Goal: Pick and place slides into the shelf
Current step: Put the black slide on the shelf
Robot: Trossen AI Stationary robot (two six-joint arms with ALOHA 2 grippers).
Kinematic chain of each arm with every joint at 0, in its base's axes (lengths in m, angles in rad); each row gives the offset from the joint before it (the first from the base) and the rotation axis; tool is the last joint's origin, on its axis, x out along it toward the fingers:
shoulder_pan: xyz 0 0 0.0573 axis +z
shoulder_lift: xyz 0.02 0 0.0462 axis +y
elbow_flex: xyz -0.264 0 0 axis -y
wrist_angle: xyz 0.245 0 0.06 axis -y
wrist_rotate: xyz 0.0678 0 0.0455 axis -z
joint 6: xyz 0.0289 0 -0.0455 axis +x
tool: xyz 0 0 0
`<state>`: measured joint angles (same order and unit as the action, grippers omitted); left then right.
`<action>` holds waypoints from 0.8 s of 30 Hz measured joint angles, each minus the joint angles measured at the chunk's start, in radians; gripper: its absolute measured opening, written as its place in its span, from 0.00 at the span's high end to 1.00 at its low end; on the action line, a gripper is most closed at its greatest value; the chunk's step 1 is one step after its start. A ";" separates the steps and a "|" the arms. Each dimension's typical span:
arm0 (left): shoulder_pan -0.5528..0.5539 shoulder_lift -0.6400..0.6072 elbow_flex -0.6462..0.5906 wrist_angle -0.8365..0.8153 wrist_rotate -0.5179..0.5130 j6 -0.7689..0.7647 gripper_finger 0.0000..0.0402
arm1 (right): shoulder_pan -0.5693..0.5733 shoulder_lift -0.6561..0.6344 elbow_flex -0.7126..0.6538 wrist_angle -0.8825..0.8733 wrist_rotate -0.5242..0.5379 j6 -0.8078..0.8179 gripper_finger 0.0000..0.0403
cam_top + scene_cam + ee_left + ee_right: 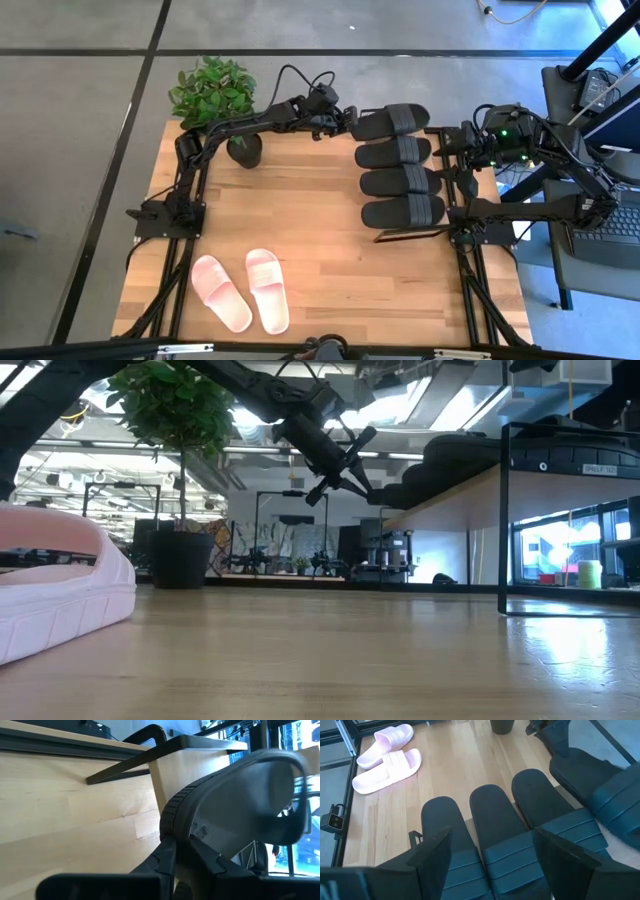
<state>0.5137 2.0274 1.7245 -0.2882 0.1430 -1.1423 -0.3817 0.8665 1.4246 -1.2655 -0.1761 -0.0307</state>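
Three black slides (400,182) lie side by side on the shelf (465,493) at the table's right. A further black slide (392,119) lies slanted at the shelf's far end, its heel out past the shelf's left edge. My left gripper (184,860) is shut on that heel. My right gripper (495,862) hangs open above the shelved slides, touching nothing. Two pale pink slides (243,291) rest sole-down on the tabletop near its front left. My left gripper pinches the heel rim (175,827) of the far black slide between its two fingers. It comes from the table's left, slanting downward, along the slide's length. The slide's front part is over the shelf top beside the other slides; whether it rests there I cannot tell.
A potted plant (213,92) stands at the table's far left corner, close behind my left arm. The shelf's thin black frame (503,520) rises at the right. Bare tabletop (300,210) lies between the pink slides and the shelf.
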 joint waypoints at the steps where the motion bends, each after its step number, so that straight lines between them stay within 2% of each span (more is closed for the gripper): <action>1: 0.000 0.000 0.000 0.000 -0.003 0.000 0.92 | 0.000 0.000 0.000 0.000 0.000 0.000 0.32; 24: 0.000 0.000 0.000 0.014 -0.005 0.000 0.90 | 0.000 0.000 0.000 0.000 0.000 -0.001 0.32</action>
<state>0.5140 2.0274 1.7245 -0.2741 0.1380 -1.1427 -0.3818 0.8665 1.4246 -1.2659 -0.1761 -0.0317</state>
